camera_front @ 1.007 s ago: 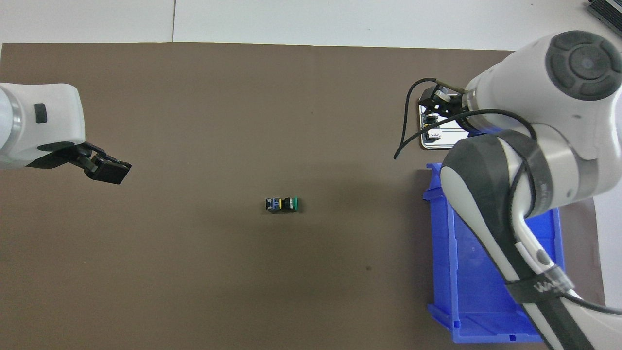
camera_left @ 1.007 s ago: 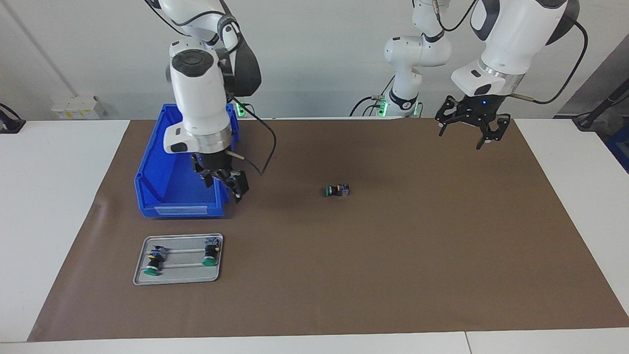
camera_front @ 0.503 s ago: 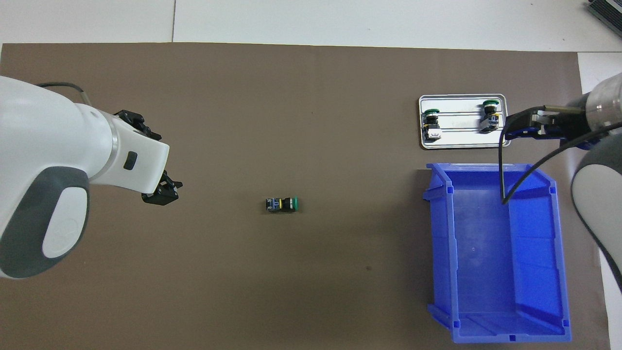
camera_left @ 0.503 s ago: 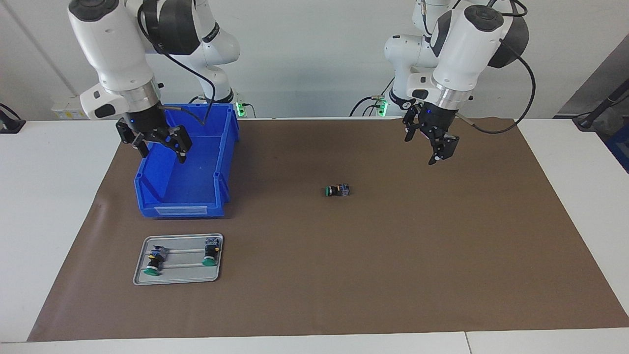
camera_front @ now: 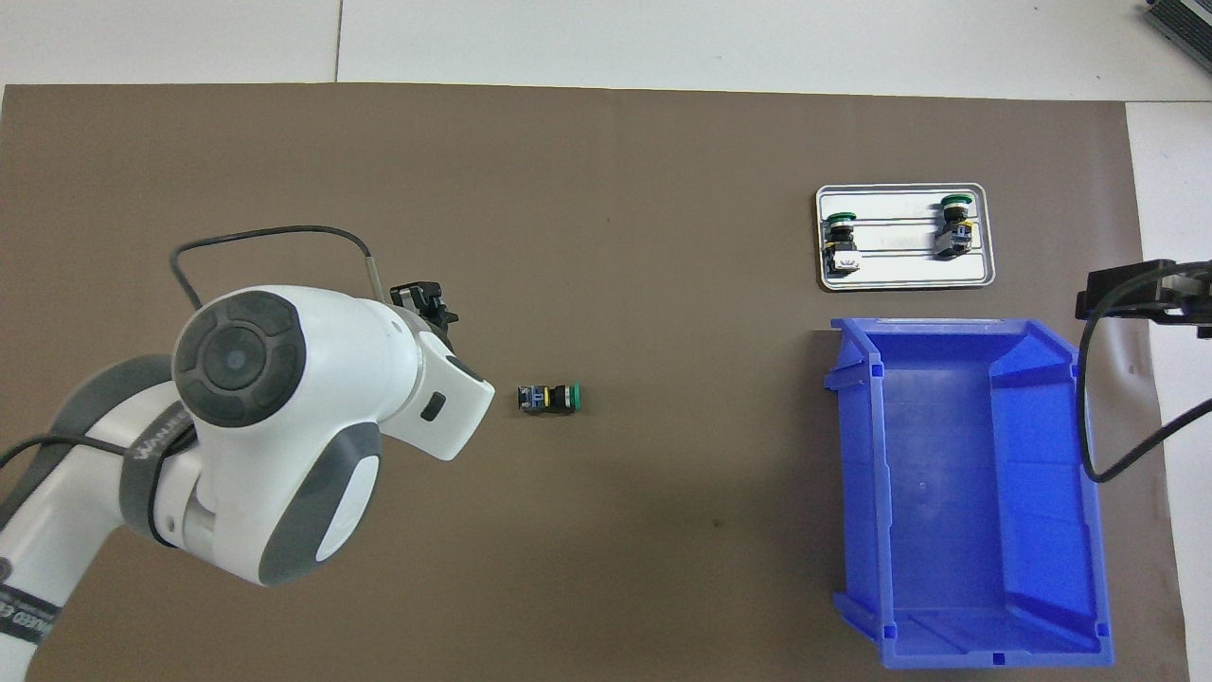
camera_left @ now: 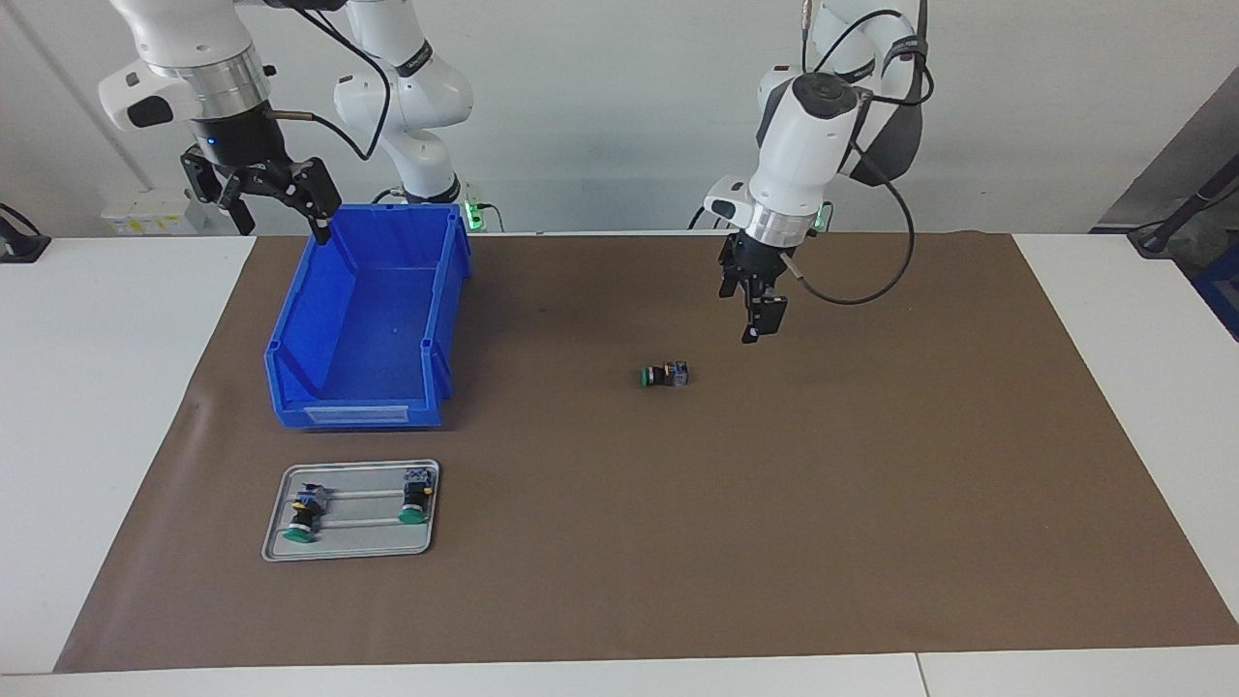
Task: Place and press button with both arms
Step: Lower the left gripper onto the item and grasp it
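The button (camera_left: 664, 375) (camera_front: 549, 399) lies on its side in the middle of the brown mat, its green cap toward the right arm's end of the table. My left gripper (camera_left: 762, 325) hangs open and empty above the mat, beside the button toward the left arm's end and apart from it. In the overhead view the arm's wrist covers most of the left gripper (camera_front: 425, 301). My right gripper (camera_left: 280, 221) (camera_front: 1131, 295) is open and empty, raised over the corner of the blue bin at the right arm's end.
A blue bin (camera_left: 356, 414) (camera_front: 857, 474) stands at the right arm's end of the mat (camera_left: 774, 532). A small metal tray (camera_left: 358, 539) (camera_front: 900, 276) farther from the robots than the bin carries two green-capped switches.
The left arm has swung in from the left arm's end and its gripper has come down beside the button. The right gripper has lifted and drawn back from over the tray's edge toward the bin's corner.
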Robot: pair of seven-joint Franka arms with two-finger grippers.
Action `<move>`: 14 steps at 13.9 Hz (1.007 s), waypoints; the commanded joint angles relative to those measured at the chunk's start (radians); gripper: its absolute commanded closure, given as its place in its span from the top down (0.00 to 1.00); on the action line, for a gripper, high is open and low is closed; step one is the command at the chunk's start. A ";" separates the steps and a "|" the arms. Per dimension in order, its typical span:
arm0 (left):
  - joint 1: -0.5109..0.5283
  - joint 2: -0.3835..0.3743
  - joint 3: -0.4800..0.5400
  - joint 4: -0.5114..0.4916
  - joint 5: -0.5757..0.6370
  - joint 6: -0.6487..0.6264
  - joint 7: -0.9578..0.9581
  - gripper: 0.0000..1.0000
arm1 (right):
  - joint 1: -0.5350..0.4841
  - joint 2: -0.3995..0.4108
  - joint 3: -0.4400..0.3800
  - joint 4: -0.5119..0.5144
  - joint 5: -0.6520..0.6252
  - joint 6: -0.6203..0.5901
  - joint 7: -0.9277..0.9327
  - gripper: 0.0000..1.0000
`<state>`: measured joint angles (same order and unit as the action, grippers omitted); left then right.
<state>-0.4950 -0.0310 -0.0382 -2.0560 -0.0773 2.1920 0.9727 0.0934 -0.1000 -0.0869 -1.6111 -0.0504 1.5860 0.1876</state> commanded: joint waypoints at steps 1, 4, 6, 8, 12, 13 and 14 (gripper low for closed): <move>-0.072 0.048 0.017 -0.038 -0.013 0.104 0.008 1.00 | -0.015 0.003 0.004 -0.016 0.017 -0.030 -0.084 1.00; -0.108 0.098 0.017 -0.046 -0.034 0.152 -0.015 1.00 | -0.014 0.045 0.009 0.031 0.006 -0.078 -0.096 1.00; -0.148 0.164 0.017 -0.046 -0.061 0.225 -0.057 1.00 | -0.024 0.078 0.009 0.071 0.012 -0.092 -0.094 1.00; -0.184 0.221 0.018 -0.042 -0.061 0.287 -0.097 1.00 | -0.026 0.074 0.006 0.059 0.017 -0.086 -0.086 1.00; -0.223 0.309 0.020 -0.033 -0.061 0.359 -0.140 1.00 | -0.017 0.065 0.007 0.034 0.023 -0.084 -0.017 1.00; -0.223 0.312 0.020 -0.036 -0.061 0.362 -0.140 1.00 | -0.015 0.063 0.007 0.034 0.023 -0.084 -0.020 1.00; -0.223 0.322 0.021 -0.033 -0.061 0.365 -0.140 1.00 | -0.015 0.063 0.007 0.033 0.023 -0.071 -0.023 1.00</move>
<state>-0.7016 0.2843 -0.0364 -2.0934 -0.1262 2.5391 0.8413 0.0857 -0.0364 -0.0855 -1.5796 -0.0501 1.5164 0.1517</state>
